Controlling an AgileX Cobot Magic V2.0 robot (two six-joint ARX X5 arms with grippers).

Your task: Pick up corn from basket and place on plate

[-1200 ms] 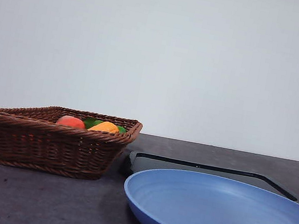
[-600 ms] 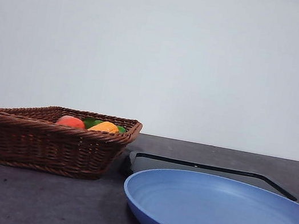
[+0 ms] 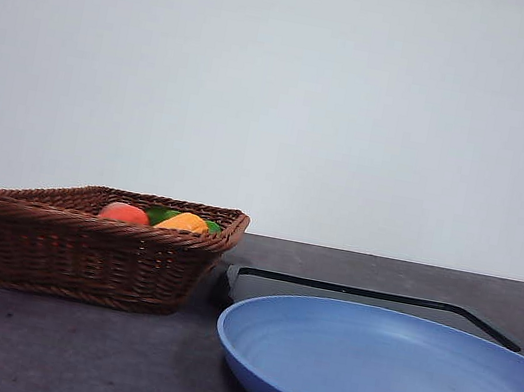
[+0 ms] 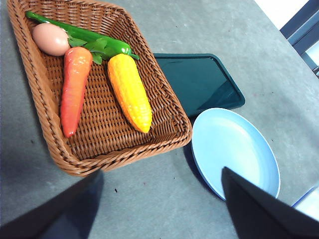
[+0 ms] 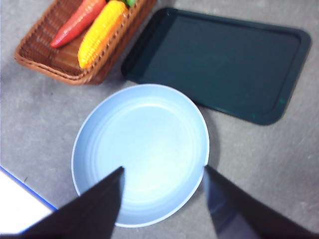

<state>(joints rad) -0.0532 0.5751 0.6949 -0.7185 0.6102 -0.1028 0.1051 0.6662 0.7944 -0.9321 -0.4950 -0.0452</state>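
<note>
The orange-yellow corn lies in the brown wicker basket, between an orange carrot and the basket's side towards the tray. In the front view only the corn's top peeks over the basket's rim. The blue plate stands bare to the right of the basket. My left gripper hovers open, high above the table beside the basket. High over the table, short of the plate, my right gripper is open too. The corn and basket also show in the right wrist view.
A brownish egg and a green pepper share the basket with the carrot. A flat black tray lies behind the plate. A white sheet with a blue edge sits near the plate.
A thin black sliver has appeared at the top left corner of the front view. Basket, corn and plate have not moved.
</note>
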